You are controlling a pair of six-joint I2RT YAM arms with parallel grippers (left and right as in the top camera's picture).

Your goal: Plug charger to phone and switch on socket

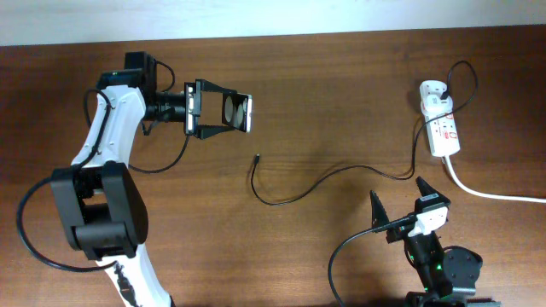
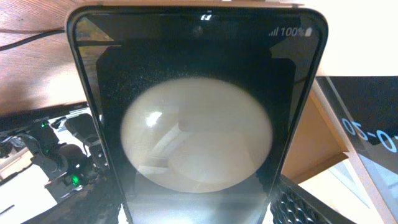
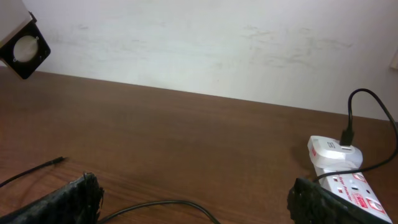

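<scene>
From above, the phone (image 1: 245,111) is held up off the brown counter (image 1: 324,77) by the left jaws, which are pinched on it from two sides. It is kept over the upper left part of the counter, well apart from the other things. The charger (image 1: 294,194) is laid in a loose wavy line across the middle. Its small plug tip (image 1: 257,157) is left bare on the wood, below the phone and apart from it. The other end is run up to a white adapter (image 1: 433,90), which is stuck into the far end of the socket (image 1: 445,136). The socket is laid at the right side, and its thick white cord (image 1: 495,194) is led off to the right edge. The right jaws are seen at the bottom, spread wide with nothing between them, near the charger.

In the left wrist view, almost the whole picture is filled by the phone (image 2: 199,124). It is stood upright just in front of the camera. A big pale round shine is seen in its dark screen, and "100%" is shown at the top right. The jaws are mostly hidden here.

In the right wrist view, the right jaws are spread far apart, with one dark finger (image 3: 68,202) at each bottom corner and nothing held. The plug tip (image 3: 59,160) is seen lying on the counter (image 3: 186,137) at the left. The socket (image 3: 351,186) is seen at the right, with the adapter (image 3: 329,149) in it. The phone (image 3: 22,48) is seen far off at the top left, up in the air.
</scene>
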